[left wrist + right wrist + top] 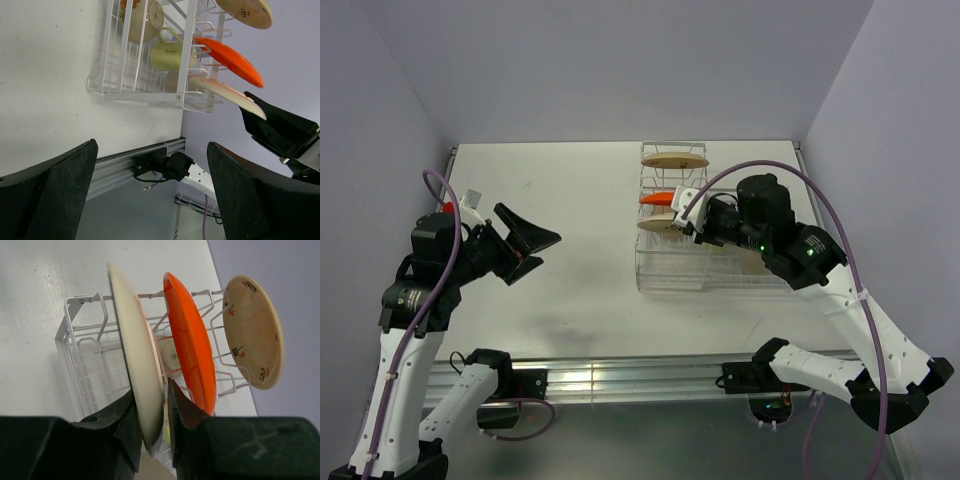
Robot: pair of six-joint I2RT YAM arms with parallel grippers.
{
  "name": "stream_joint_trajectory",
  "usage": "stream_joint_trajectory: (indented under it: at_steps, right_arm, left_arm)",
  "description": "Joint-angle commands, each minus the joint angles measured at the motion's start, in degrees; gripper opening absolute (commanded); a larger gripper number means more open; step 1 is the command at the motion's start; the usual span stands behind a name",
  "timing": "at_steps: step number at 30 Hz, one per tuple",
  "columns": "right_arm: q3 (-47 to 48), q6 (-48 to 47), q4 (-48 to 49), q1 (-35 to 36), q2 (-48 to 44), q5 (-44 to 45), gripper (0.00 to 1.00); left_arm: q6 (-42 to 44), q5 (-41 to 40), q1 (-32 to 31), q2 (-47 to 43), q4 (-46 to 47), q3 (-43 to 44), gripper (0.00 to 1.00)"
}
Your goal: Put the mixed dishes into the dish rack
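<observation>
While the left gripper (548,250) hangs above the near left part of the white table (550,190), its jaws are spread wide with nothing between them, and it is well apart from the rack (660,272). The right gripper (151,390) reaches over to the left end of the rack, where the upright slots are. Its two dark fingers (125,435) stand on either side of the lower edge of the cream plate (132,340). In the wrist view the finger on the left lies against the plate, while a thin gap shows between the plate and the other finger. I cannot tell whether the plate is pinched or only flanked.

That cream plate stands on edge in the slot nearest the arms. Just behind it, in the next slot, the orange plate (192,340) also stands on edge. A tan plate (255,330) with small printed marks fills the farthest slot, leaning outward. Beside the slots, in the basket part of the rack, sit a yellow-green cup (169,55) and a pale dish with an orange pattern (147,17).
</observation>
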Motion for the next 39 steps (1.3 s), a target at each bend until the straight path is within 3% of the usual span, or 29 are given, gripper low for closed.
stream_joint_trajectory:
  at_steps: [1, 11, 20, 23, 31, 33, 39]
  right_arm:
    - [1.61, 1.25, 2.08, -0.28, -0.63, -0.53, 0.31]
    - [1.08, 1.87, 1.64, -0.28, -2.29, -0.35, 0.49]
    - [-1.20, 3.80, 0.41, -0.19, -5.55, -1.66, 0.58]
    - [-1.37, 4.15, -0.38, -0.10, -6.34, -2.54, 0.70]
    - [-2.43, 4.41, -1.96, 0.07, -8.10, -3.16, 0.77]
    - [-2.17, 4.76, -2.31, 0.25, -8.54, -3.33, 0.99]
    - [-0.33, 5.99, -4.77, 1.39, -9.94, -2.37, 1.00]
  left_arm:
    - [0.52, 1.08, 0.09, -0.43, 1.42, -0.16, 0.97]
    - [0.69, 1.43, 0.09, -0.25, 1.77, -0.69, 0.97]
    - [0.61, 1.78, 0.09, 0.10, 2.56, -1.66, 0.97]
    - [0.61, 1.96, 0.09, 0.28, 2.83, -1.92, 0.97]
    - [0.52, 2.31, 0.09, 0.89, 3.44, -2.18, 0.97]
    - [0.61, 2.31, 0.09, 1.07, 3.53, -2.18, 0.97]
    - [0.96, 2.13, 0.09, 1.60, 3.36, -2.01, 0.97]
